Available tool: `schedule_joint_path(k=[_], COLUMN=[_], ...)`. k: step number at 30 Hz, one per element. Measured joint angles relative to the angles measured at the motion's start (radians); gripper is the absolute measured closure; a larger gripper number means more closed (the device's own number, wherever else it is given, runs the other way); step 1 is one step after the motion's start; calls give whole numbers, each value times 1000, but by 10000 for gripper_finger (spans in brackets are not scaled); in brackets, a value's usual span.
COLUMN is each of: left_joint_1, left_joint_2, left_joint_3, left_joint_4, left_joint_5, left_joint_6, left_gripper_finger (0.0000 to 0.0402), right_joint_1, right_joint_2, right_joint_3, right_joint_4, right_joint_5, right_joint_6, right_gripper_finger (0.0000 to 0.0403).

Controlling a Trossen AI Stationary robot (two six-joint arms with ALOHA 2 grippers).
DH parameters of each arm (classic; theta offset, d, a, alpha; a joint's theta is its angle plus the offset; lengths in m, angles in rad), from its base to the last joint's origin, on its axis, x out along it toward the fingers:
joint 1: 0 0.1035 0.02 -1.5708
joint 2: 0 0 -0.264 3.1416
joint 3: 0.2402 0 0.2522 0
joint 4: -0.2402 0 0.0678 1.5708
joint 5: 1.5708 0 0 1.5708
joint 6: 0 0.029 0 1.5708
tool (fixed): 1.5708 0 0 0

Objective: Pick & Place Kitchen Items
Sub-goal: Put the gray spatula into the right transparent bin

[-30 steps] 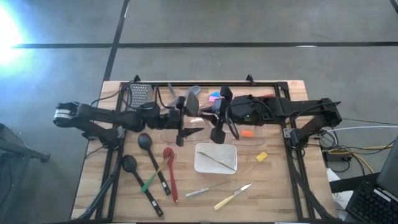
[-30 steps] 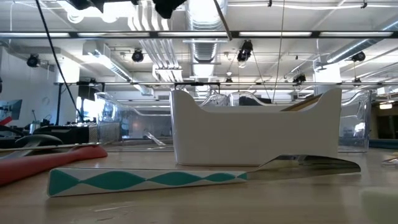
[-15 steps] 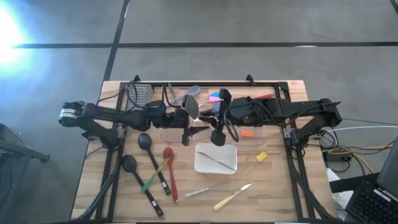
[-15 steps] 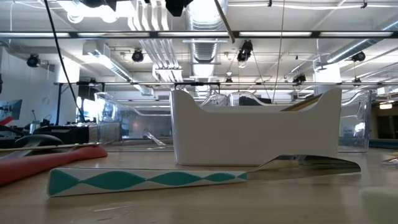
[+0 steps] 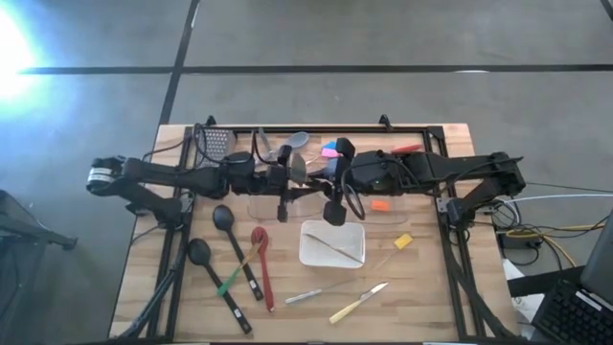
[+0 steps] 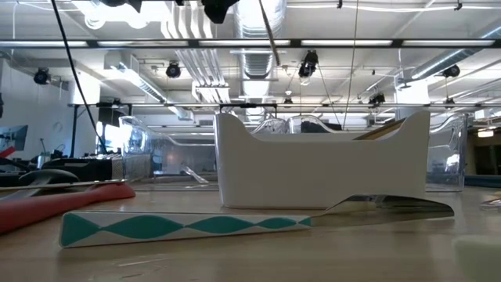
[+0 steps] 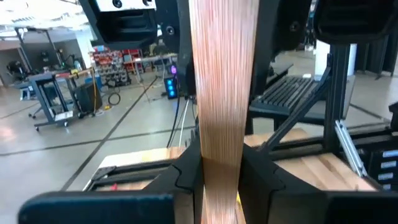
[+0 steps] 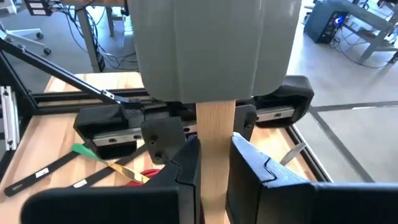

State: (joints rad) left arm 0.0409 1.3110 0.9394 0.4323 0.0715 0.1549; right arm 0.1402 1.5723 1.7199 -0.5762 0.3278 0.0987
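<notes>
A grey spatula (image 8: 214, 50) with a wooden handle stands roughly upright, head up, above the middle of the table (image 5: 421, 278). My left gripper (image 7: 221, 171) and my right gripper (image 8: 214, 163) meet there (image 5: 308, 178), each shut on the handle. In the left wrist view the right gripper shows higher up the handle than the left one. Other kitchen items lie on the table: black ladles (image 5: 222, 218), a red spoon (image 5: 259, 237) and small knives (image 5: 359, 302). My left gripper pinches the wooden handle (image 7: 221, 149) between its two fingers, coming in level from the table's left and lying across it. The handle runs upright through the hold, clear of the table. My right gripper pinches the wooden handle (image 8: 215, 134) just below the grey head, between its two fingers. It comes from the table's right, slanting slightly down, fingers across the handle. The head stands above the fingers.
A white tray (image 5: 332, 257) lies just nearer than the grippers. More utensils lie along the far side, among them a pink one (image 5: 330, 149). A teal-patterned knife (image 6: 188, 227) lies near the front edge. Small orange (image 5: 380, 204) and yellow (image 5: 403, 241) pieces lie at the right.
My left gripper, open on either side of the handle a second ago, has shut on it. My right gripper has kept its hold, and the spatula has stayed in the air.
</notes>
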Motion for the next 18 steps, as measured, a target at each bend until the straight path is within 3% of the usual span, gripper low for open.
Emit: schedule_joint_path(k=[6,9,13,18], left_joint_1=[11,22,37,45], left_joint_2=[-91,-158,-220,-210], left_joint_3=[-3,24,131,291], left_joint_4=[-166,-348,-652,-988], left_joint_5=[-11,-25,-76,-117], left_joint_6=[78,110,148,206], left_gripper_finger=[333,333,333,333], right_joint_1=[0,0,10,27], right_joint_2=[-29,-59,-89,-137], right_joint_3=[7,8,-5,-54], right_joint_4=[-80,-204,-371,-456], right_joint_5=[8,8,15,63], right_joint_6=[76,150,288,392], right_gripper_finger=[275,250,238,239])
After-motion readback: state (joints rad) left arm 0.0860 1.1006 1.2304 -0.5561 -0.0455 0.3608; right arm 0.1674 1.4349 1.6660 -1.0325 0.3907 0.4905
